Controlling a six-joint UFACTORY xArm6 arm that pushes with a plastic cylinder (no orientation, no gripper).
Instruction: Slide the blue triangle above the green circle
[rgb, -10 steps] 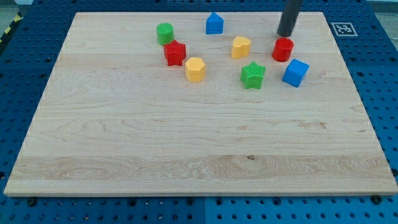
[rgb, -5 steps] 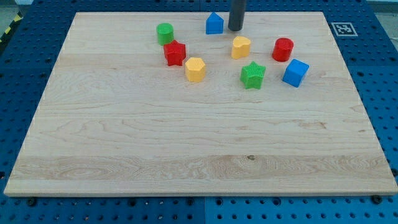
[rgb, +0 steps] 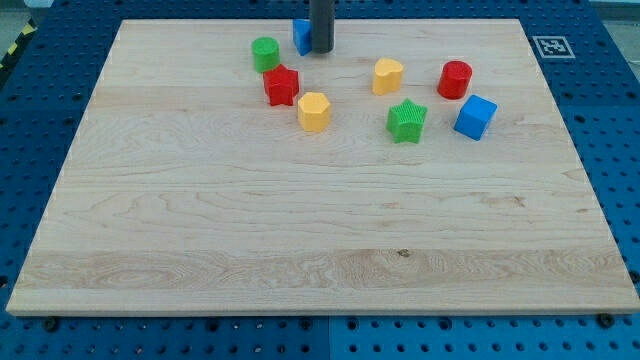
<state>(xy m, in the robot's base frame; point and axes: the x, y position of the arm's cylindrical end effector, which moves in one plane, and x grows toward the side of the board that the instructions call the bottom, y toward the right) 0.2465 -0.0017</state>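
The rod ends in a bare tip (rgb: 320, 49) with no fingers to open or close. It stands near the wooden board's (rgb: 300, 230) top edge, pressed against the right side of the blue triangle (rgb: 300, 36) and hiding part of it. The triangle lies just right of the green circle (rgb: 265, 53) and slightly higher, the two close but apart. Below the circle sit a red block (rgb: 282, 85) and a yellow block (rgb: 314, 111). To the view's right lie a yellow heart (rgb: 388, 76), a green star (rgb: 407, 121), a red cylinder (rgb: 455, 79) and a blue cube (rgb: 476, 117), all well apart from the tip.

Lab: blue perforated bench (rgb: 60, 120), fiducial tag (rgb: 553, 45)
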